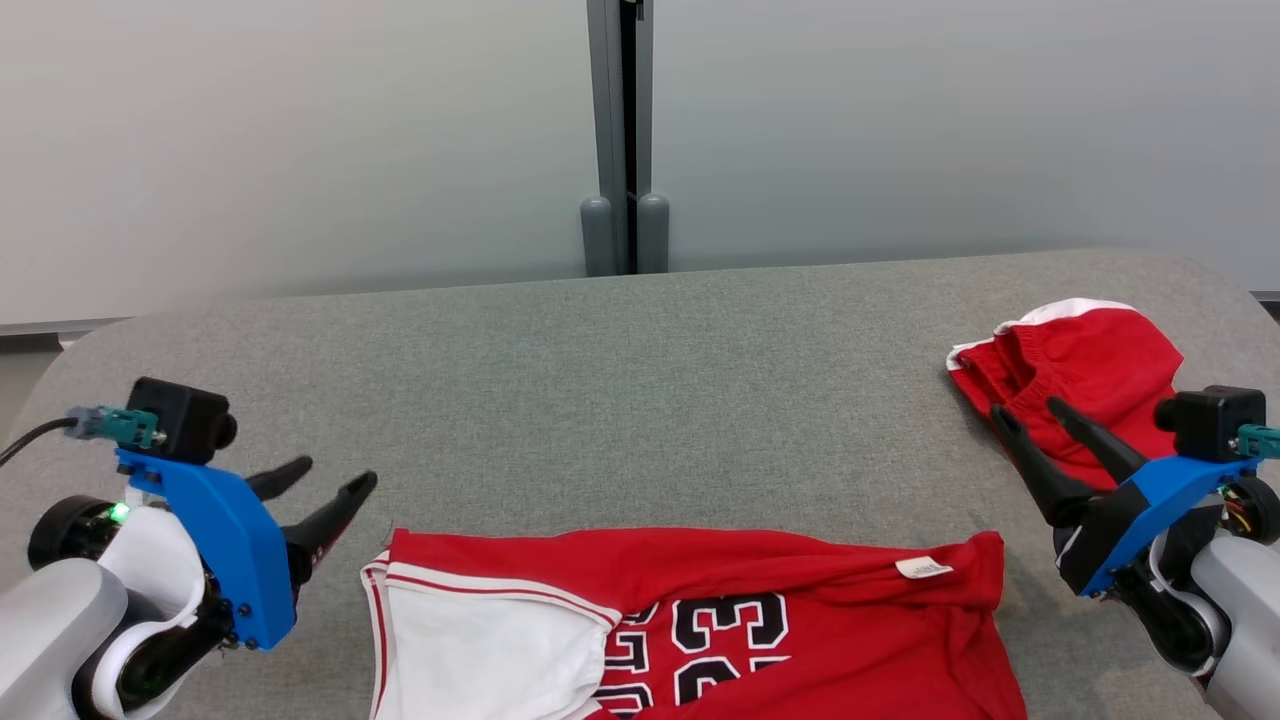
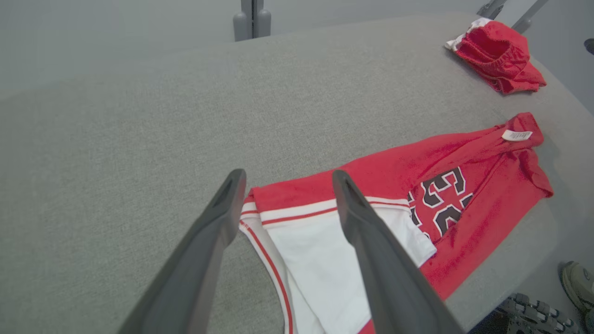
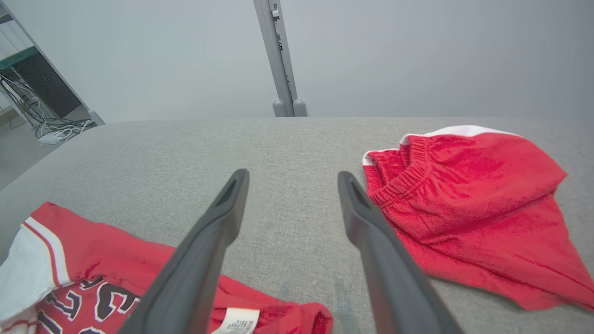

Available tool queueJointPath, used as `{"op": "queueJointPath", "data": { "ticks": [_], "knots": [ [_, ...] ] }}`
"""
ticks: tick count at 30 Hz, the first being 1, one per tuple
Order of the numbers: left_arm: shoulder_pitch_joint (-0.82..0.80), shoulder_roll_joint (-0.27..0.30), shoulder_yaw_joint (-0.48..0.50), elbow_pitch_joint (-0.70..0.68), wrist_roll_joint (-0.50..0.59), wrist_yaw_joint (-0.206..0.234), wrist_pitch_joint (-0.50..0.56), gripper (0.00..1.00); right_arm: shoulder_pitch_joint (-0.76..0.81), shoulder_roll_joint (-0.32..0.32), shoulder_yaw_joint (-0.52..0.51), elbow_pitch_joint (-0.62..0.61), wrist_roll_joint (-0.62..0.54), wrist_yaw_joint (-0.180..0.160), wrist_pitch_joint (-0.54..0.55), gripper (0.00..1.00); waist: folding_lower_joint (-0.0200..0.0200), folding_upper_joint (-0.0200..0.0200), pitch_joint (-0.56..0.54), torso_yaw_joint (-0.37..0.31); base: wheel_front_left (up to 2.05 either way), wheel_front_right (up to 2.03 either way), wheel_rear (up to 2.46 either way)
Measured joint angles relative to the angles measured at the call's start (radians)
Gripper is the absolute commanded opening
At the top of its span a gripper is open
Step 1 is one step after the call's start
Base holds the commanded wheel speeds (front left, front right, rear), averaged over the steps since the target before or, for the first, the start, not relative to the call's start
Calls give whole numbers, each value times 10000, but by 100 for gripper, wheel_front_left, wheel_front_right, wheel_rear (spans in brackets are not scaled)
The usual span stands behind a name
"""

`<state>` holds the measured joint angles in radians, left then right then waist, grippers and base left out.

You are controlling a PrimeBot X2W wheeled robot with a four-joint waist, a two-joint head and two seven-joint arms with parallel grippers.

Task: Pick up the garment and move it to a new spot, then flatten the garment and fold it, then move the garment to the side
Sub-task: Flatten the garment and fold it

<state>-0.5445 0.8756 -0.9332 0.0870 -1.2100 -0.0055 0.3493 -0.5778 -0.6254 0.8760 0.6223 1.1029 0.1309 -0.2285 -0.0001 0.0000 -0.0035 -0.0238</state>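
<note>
A red jersey [image 1: 800, 620] with black-and-white numbers and a white side panel lies spread at the table's near edge; it shows too in the left wrist view as the jersey [image 2: 399, 185] and in the right wrist view as the jersey [image 3: 93, 278]. My left gripper [image 1: 325, 478] hovers open just left of its upper left corner, fingers apart and empty, and in its own view the left gripper [image 2: 285, 178] straddles that corner. My right gripper [image 1: 1030, 412] stands open to the right of the jersey, over the edge of red shorts [image 1: 1080, 370].
The red shorts [image 3: 464, 199] with a white waistband trim lie crumpled at the table's far right. The grey fabric-covered table [image 1: 640, 380] stretches back to a pale wall with a grey post [image 1: 625, 130]. A shoe [image 2: 577, 283] shows on the floor beyond the table edge.
</note>
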Motion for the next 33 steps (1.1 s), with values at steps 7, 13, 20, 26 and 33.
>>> {"op": "queueJointPath", "data": {
  "ticks": [7,13,20,26,33],
  "knots": [
    [566,-401,779,458,1139,1149,-3283,100,411,637,-2144,-412,-1057,0,-330,100,1,0,-100,63,0,0,0],
    [1347,-1081,1386,510,1601,2251,-5614,100,1844,1645,-4514,-1475,-2788,0,-332,100,1,0,-143,126,0,0,0],
    [2375,-1937,2276,401,2052,2690,-6092,100,3233,2589,-5846,-2364,-4178,-2,-332,100,0,0,-121,242,0,0,0],
    [3423,-2986,3860,196,3248,2635,-6107,100,4029,3085,-6698,-2642,-5058,-2,-332,100,1,1,-65,353,0,0,0],
    [4823,-4554,5471,-59,5005,2236,-6109,100,4753,3519,-7471,-2602,-5753,-2,-332,100,1,2,-38,370,0,0,0]
  ]
}}
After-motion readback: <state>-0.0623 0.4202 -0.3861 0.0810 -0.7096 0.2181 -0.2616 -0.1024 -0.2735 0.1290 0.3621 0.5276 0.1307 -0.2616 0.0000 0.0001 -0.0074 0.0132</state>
